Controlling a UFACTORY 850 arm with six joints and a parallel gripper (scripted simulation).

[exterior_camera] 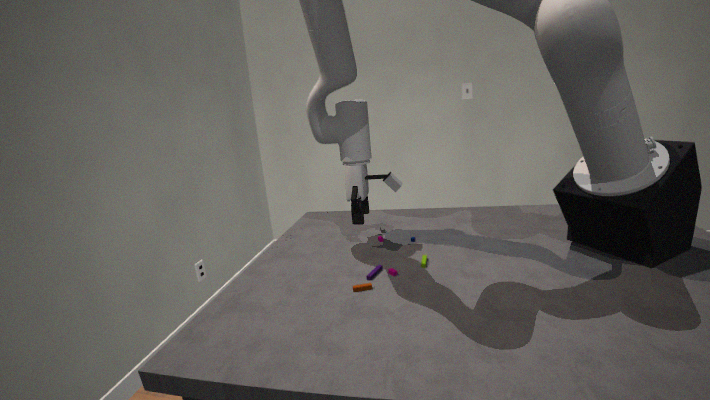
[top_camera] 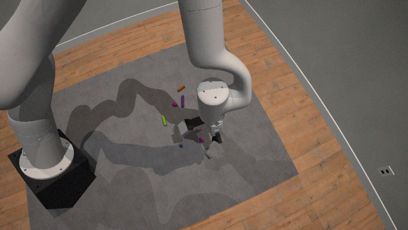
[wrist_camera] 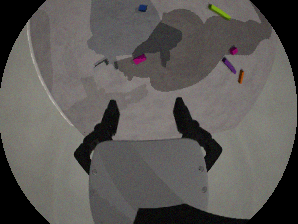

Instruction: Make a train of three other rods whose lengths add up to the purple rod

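Note:
The purple rod (top_camera: 182, 100) lies flat on the grey table, with a magenta rod (top_camera: 174, 104) just beside it and an orange rod (top_camera: 181, 88) beyond. A lime rod (top_camera: 164, 120) lies apart, nearer the robot base. A second magenta rod (top_camera: 201, 140), a small blue rod (top_camera: 180, 145) and a grey rod (top_camera: 208, 156) lie spread out near the arm's shadow. My gripper (exterior_camera: 359, 212) hangs open and empty above the table, close to the second magenta rod (wrist_camera: 139, 59). The wrist view shows both fingers wide apart, with the grey rod (wrist_camera: 101, 63) and blue rod (wrist_camera: 143, 8) ahead.
The black robot base (top_camera: 52, 175) stands at the table's near left. The table edge (exterior_camera: 210, 295) runs along the side beyond the orange rod (exterior_camera: 362, 287). Dark arm shadows cross the middle of the table.

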